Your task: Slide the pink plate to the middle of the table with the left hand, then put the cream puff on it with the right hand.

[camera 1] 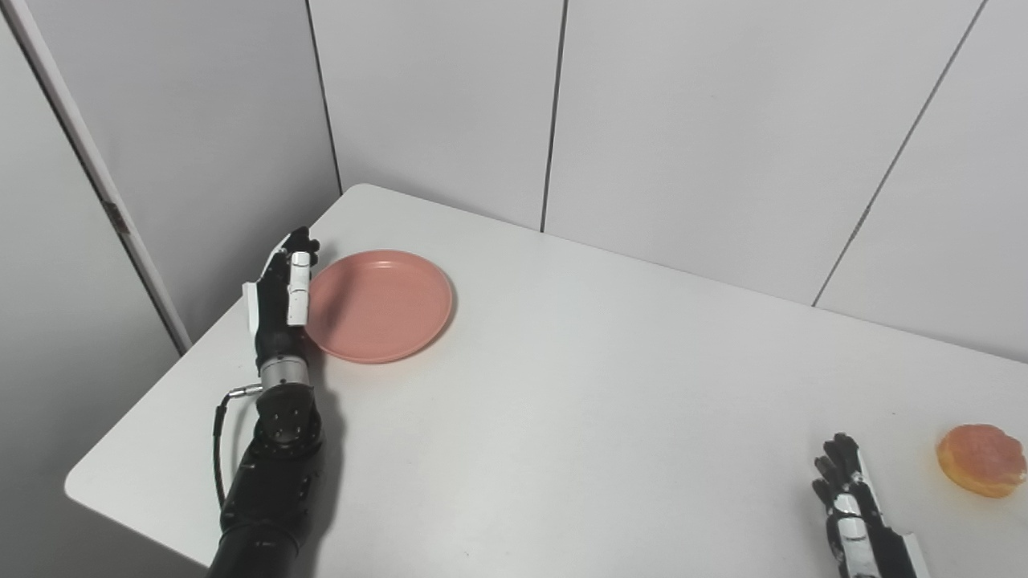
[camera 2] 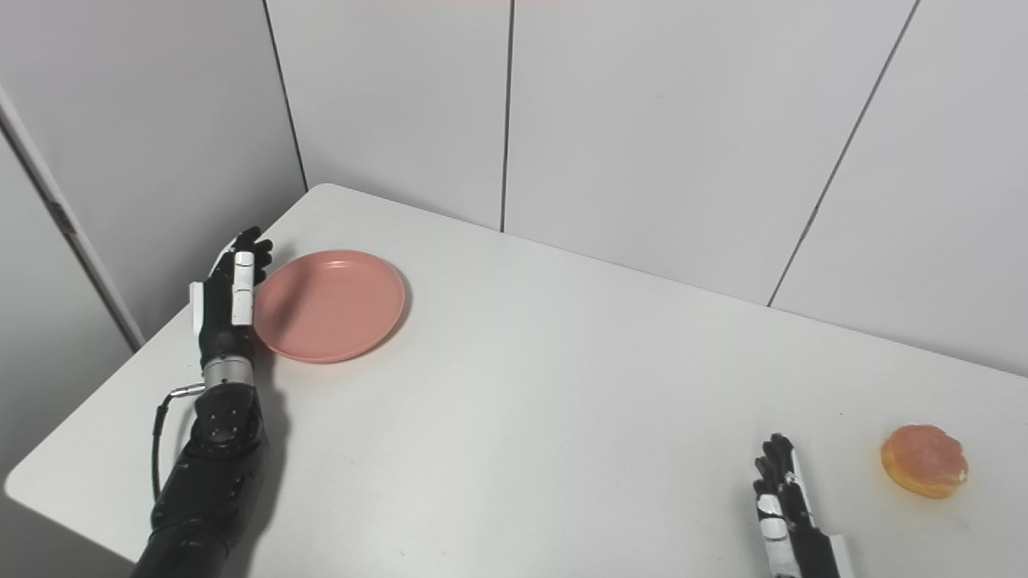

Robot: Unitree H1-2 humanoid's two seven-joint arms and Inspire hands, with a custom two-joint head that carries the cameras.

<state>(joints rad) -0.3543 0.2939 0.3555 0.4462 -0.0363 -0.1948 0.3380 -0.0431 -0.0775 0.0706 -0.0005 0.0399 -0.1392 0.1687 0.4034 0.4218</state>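
The pink plate (camera 1: pixel 377 305) lies empty at the table's far left. My left hand (camera 1: pixel 283 289) stands edge-on against the plate's left rim, fingers straight and together, holding nothing. Whether it touches the rim I cannot tell. The cream puff (camera 1: pixel 981 459), golden and round, rests near the table's right edge. My right hand (camera 1: pixel 850 502) sits low at the front right, a short way left of the cream puff, fingers extended and apart, with nothing in it.
The white table (camera 1: pixel 610 385) has rounded corners; its left edge runs close beside my left hand. Grey wall panels stand just beyond the far edge.
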